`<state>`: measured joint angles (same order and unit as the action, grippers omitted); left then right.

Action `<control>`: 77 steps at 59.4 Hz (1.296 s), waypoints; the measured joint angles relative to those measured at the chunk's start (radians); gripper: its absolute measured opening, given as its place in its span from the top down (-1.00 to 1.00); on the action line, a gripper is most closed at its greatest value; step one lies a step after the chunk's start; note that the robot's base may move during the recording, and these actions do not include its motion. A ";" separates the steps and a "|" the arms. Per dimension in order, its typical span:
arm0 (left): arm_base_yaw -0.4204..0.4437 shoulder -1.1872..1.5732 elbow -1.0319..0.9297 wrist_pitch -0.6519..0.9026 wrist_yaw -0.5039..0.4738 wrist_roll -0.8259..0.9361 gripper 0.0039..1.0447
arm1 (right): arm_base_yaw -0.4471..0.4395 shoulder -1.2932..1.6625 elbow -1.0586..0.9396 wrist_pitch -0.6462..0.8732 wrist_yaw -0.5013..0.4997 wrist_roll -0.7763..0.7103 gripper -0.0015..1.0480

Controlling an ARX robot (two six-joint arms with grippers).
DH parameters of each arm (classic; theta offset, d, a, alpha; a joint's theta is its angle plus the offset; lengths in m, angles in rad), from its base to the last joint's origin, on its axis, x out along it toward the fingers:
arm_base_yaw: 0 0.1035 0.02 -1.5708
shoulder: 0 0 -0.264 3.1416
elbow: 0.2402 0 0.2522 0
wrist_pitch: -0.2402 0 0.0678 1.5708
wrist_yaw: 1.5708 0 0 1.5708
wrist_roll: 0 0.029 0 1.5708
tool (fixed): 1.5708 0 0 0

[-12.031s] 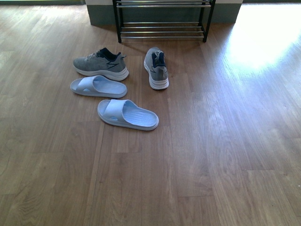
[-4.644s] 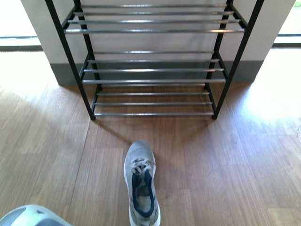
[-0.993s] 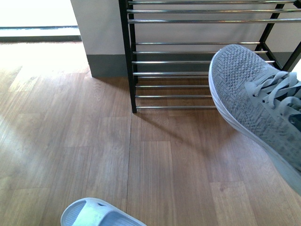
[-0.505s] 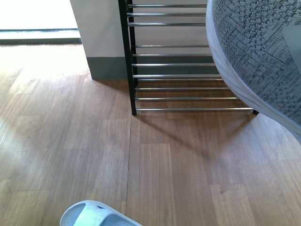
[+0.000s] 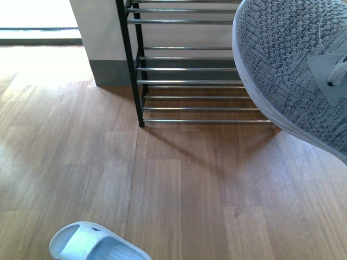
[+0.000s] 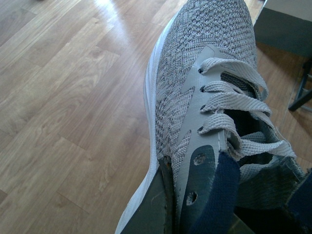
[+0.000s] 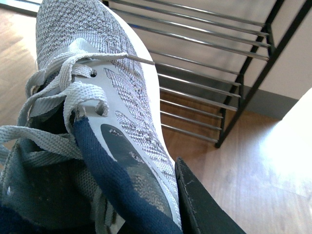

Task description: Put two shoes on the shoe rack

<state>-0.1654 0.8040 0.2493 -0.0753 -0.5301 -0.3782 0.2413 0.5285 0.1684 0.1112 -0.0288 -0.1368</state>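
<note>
A grey knit sneaker [image 5: 293, 65] with a white sole fills the upper right of the front view, held in the air in front of the shoe rack [image 5: 190, 81]. In the right wrist view my right gripper [image 7: 161, 195] is shut on the side wall of a grey sneaker [image 7: 97, 97], whose toe points at the rack [image 7: 219, 73]. In the left wrist view my left gripper [image 6: 190, 204] is shut on the side wall of the same grey sneaker [image 6: 204, 83], held above the wood floor. One pale blue slide [image 5: 92, 244] lies on the floor at the lower left.
The rack has a black frame and chrome bars and stands against a white wall with a grey skirting [image 5: 108, 73]. Its left post [image 5: 130, 65] reaches the floor. Wood floor [image 5: 190, 189] lies between the slide and the rack.
The view has shifted, so the rack and the slide sit further left. The held sneaker looms larger and higher at the right, with its laces now showing.
</note>
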 joint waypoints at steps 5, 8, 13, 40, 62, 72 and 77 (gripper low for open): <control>0.000 0.000 0.000 0.000 0.002 0.000 0.97 | 0.000 0.000 0.000 0.000 0.003 0.000 0.97; 0.000 0.000 0.000 0.000 0.003 0.000 0.97 | 0.000 0.000 0.000 0.000 0.003 0.000 0.97; 0.000 0.000 0.000 0.000 0.006 0.000 0.97 | 0.000 0.000 0.000 0.000 0.003 0.000 0.97; -0.001 -0.002 -0.002 -0.001 0.005 0.000 0.97 | 0.000 0.000 -0.001 -0.001 0.004 0.000 0.97; -0.003 -0.002 -0.002 -0.002 0.010 0.000 0.97 | -0.002 0.000 -0.002 -0.002 0.017 0.000 0.97; -0.003 -0.002 -0.002 -0.002 0.008 0.000 0.97 | -0.002 0.000 -0.002 -0.002 0.009 0.000 0.97; -0.003 -0.002 -0.002 -0.002 0.007 0.000 0.97 | -0.002 -0.001 -0.002 -0.002 0.006 0.000 0.97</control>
<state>-0.1684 0.8024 0.2474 -0.0772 -0.5232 -0.3782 0.2398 0.5278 0.1669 0.1097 -0.0223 -0.1368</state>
